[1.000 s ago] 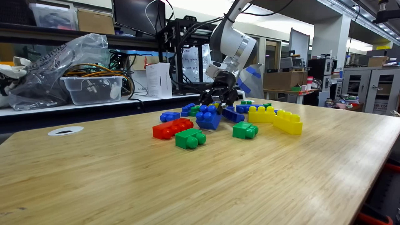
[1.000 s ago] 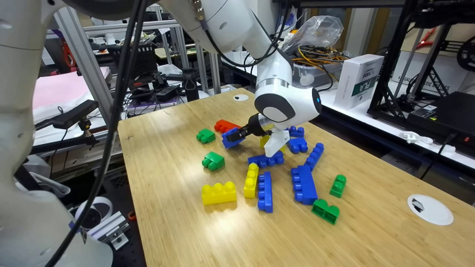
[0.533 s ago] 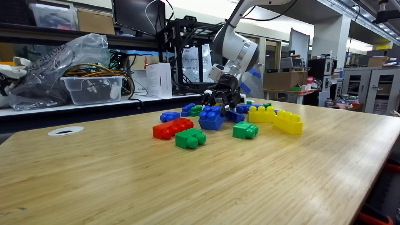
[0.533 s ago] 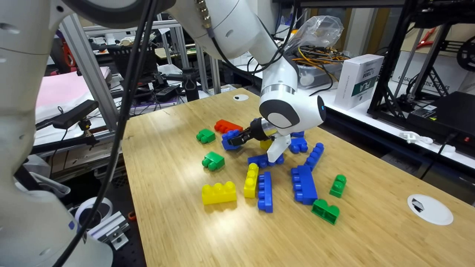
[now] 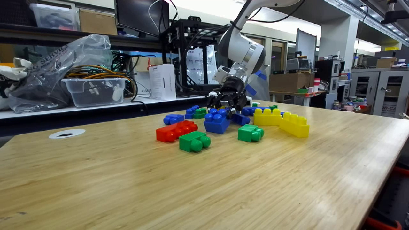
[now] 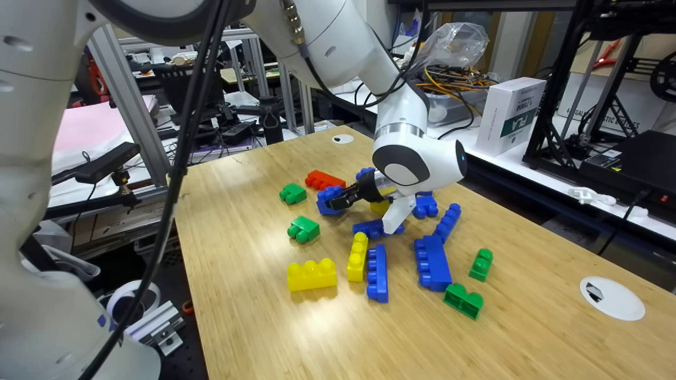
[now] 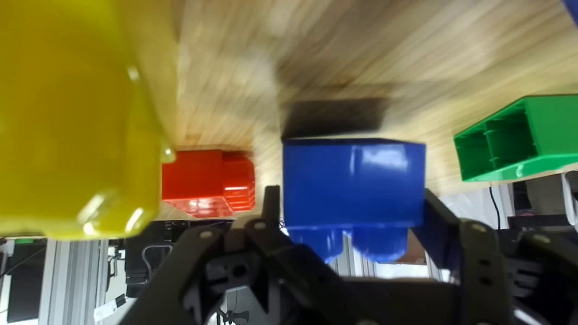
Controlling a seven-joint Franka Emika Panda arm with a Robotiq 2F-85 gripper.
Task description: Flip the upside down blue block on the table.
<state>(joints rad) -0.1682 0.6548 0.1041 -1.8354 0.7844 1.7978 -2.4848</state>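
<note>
The blue block (image 5: 216, 126) sits low among the other bricks, studs up, its base at the surface of the table (image 5: 204, 185); I cannot tell whether it fully rests there. The pincer (image 7: 352, 196) straddles it in the wrist view, a finger touching or nearly touching each end; whether it is clamped on the block or just apart from it, I cannot tell.

In an exterior view a red brick (image 5: 175, 131) lies to the left of the block, a green brick (image 5: 189, 142) nearer than that, and a second green brick (image 5: 246, 133) near and to the right. A dark-blue brick (image 5: 241, 118) lies just beyond on the right; farther right are a yellow brick (image 5: 266, 118) and, nearer, another yellow brick (image 5: 294, 126).

In an exterior view the white arm (image 6: 338, 45) reaches over from the left. On the right there lies a broad blue brick (image 6: 435, 266), a hollow green brick (image 6: 463, 303) just beside its near end. Past the table are a white box (image 5: 163, 82) and a clear tub (image 5: 96, 101).
</note>
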